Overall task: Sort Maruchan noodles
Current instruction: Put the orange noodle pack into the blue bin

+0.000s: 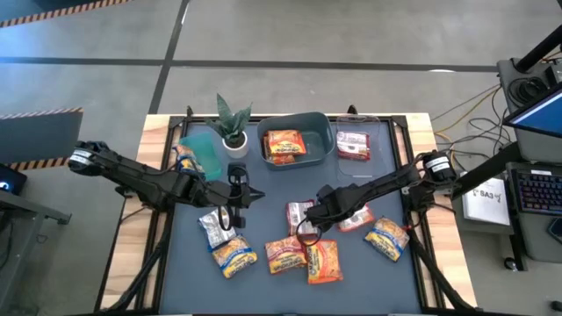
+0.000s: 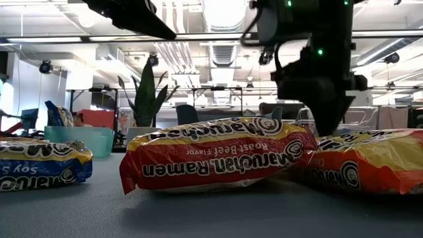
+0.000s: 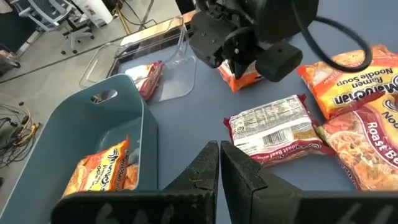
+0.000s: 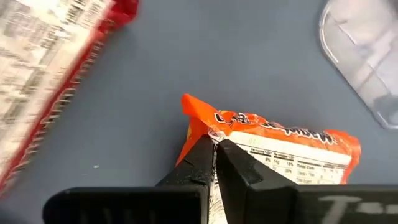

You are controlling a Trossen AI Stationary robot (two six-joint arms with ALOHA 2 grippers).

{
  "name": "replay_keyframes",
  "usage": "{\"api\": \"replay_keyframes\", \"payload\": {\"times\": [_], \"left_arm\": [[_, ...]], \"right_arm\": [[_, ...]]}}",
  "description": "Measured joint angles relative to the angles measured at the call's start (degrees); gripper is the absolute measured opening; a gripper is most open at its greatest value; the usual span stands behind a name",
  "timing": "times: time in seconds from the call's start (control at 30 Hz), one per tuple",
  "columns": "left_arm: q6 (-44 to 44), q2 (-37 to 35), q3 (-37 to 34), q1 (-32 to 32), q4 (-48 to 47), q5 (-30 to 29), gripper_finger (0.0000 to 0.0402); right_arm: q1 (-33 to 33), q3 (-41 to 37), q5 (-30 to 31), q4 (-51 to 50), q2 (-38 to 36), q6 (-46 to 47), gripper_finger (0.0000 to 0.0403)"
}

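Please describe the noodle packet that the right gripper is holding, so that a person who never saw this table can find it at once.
Start at the grey-blue bin at the table's far middle, then come toward the near edge to the right gripper. Its fingers are shut on the corner of an orange packet. Unlike its neighbours lying free on the mat, it is the only one pinched by a gripper.

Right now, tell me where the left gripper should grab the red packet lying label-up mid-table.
Pinch the red packet by its flat crimped short end nearest the left gripper, coming down from above. It lies flat with bare mat there; the right gripper, shut on an orange packet, crowds its far end.
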Motion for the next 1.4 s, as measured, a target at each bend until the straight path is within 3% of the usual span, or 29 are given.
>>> {"api": "replay_keyframes", "payload": {"times": [0.33,0.6,0.83,1.03,1.2,1.4], "left_arm": [[-1.2,0.0,0.0,0.0,2.6,0.1,0.0],[-0.7,0.0,0.0,0.0,8.2,0.1,0.0],[-2.3,1.5,0.0,0.0,10.5,0.2,0.0],[-2.6,7.2,0.0,0.0,16.5,0.2,0.0],[-2.6,14.1,0.0,0.0,25.0,0.2,0.0],[-2.6,21.6,0.0,0.0,37.0,0.2,0.0]], "right_arm": [[2.4,0.9,4.8,2.5,-7.8,-6.8,0.0008],[4.7,-3.7,6.7,17.5,-18.3,-13.5,0.0008],[5.2,-13.8,6.8,18.4,-25.9,-3.2,0.0008],[6.0,-24.6,5.8,18.1,-30.6,6.0,0.0008],[6.0,-29.2,4.6,18.1,-31.4,7.4,0.0008],[6.0,-29.4,4.6,18.0,-32.2,6.1,0.002]]}}
